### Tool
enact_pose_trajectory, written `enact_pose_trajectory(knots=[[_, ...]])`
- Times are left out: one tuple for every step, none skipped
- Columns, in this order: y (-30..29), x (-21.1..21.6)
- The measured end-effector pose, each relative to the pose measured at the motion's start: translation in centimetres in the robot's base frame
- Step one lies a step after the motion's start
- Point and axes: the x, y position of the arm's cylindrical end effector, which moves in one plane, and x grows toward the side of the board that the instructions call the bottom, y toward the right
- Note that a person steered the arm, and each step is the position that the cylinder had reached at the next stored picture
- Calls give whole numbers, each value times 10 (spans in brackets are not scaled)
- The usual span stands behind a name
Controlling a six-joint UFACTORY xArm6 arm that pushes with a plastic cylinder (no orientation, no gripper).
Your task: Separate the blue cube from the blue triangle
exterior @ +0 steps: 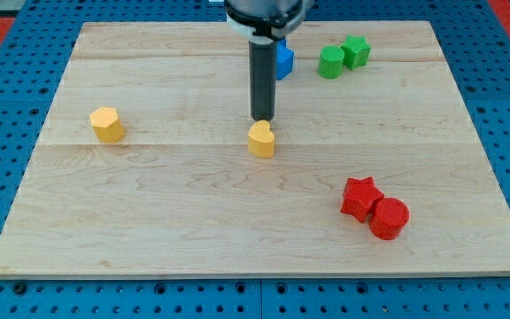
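On the pale wooden table (149, 204), the yellow heart-shaped block (261, 139) near the middle serves as landmark. Far to the view's left of it, at about the same height, sits a yellow hexagonal block (107, 124). The dark rod stands just above the heart, and my tip (262, 119) ends right at its top edge, touching or nearly so; this arm carries no hand, so there is nothing to spread or pinch. Above the heart, a blue block (284, 60) shows partly behind the rod, its shape unclear. Further right and up, a green cylinder (331, 63) touches a green star-like block (356, 50). Down to the right, a red star block (360, 197) touches a red cylinder (389, 218).
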Motion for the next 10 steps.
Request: enact_pose_trajectory(knots=[[1,30],[-26,34],[-42,29],[-98,18],[-153,15],[-165,-19],[-227,-26],[-247,-12],[-224,4],[-226,5]])
